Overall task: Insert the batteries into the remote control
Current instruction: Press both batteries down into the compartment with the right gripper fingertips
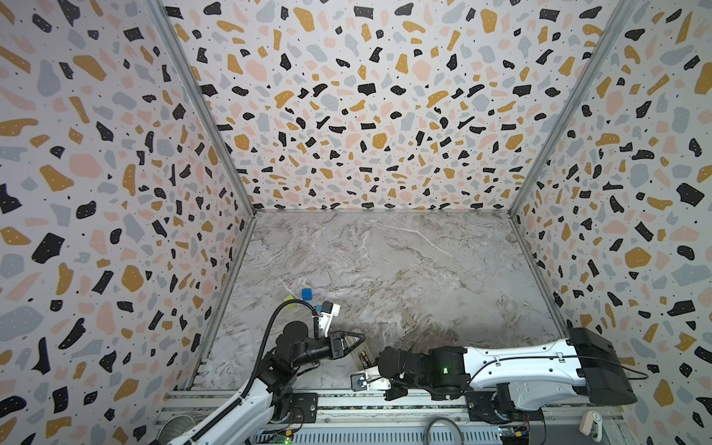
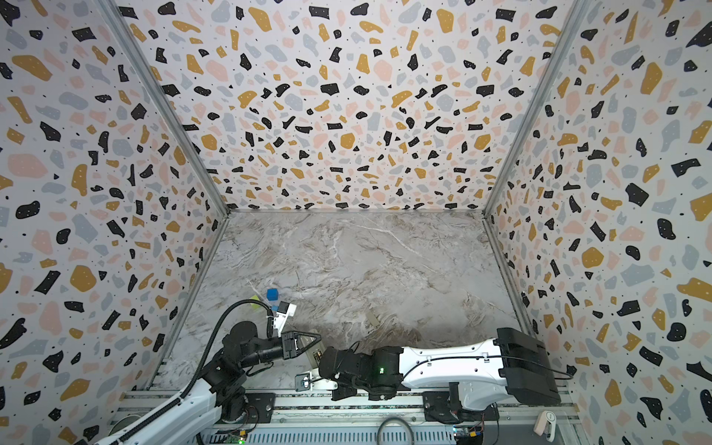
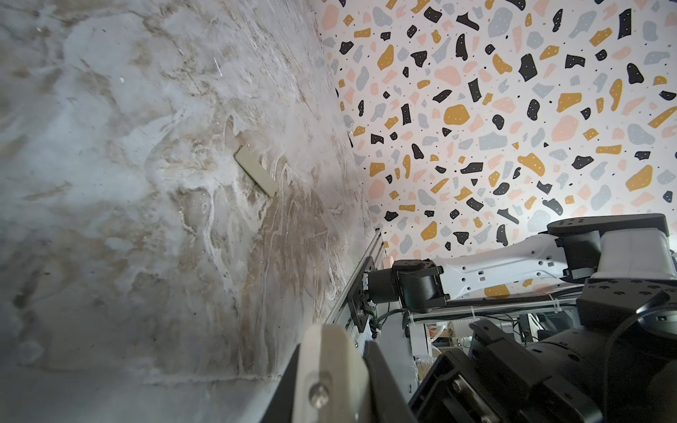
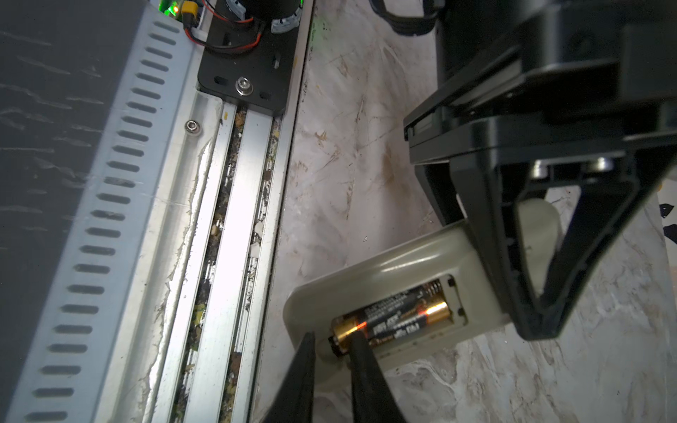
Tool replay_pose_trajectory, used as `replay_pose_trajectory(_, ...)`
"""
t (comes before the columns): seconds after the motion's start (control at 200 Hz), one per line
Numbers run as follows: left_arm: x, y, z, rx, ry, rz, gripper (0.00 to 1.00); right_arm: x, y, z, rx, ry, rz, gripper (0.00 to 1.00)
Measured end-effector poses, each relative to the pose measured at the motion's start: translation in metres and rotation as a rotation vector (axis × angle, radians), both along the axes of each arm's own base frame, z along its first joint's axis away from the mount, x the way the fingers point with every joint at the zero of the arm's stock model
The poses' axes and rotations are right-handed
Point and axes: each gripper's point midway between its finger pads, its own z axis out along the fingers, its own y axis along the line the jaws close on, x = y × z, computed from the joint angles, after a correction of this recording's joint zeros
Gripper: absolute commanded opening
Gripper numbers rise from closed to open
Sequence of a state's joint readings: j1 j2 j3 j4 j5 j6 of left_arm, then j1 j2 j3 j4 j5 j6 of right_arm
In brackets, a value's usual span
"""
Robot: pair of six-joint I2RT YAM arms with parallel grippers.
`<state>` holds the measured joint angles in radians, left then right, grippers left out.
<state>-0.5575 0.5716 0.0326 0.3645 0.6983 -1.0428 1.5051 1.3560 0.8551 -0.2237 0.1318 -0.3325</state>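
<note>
The remote control lies back-up near the table's front edge, its battery recess uncovered. My left gripper is shut on the remote's far end, its black fingers straddling the body. Two batteries sit in the recess. The rear one lies flat by the spring. The front one has its copper end inside the recess edge. My right gripper has its jaws a narrow gap apart around that end, with one finger lying across the copper band. In both top views the remote shows between the two wrists.
A small flat beige plate lies loose on the marble further back. A blue cube and a yellow-green scrap sit behind the left wrist. An aluminium rail runs along the front edge close to the remote.
</note>
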Motion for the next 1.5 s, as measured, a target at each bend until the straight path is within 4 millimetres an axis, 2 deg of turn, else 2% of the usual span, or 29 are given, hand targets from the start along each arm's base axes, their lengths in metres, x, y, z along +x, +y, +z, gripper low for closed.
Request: replay_pose_trajectory(1.497, 0.009, 0.005, -0.006, 0.029, -0.007, 0.053, 0.00, 0.024, 0.009, -0.013, -0.009, -0.054, -0.047, 0.07)
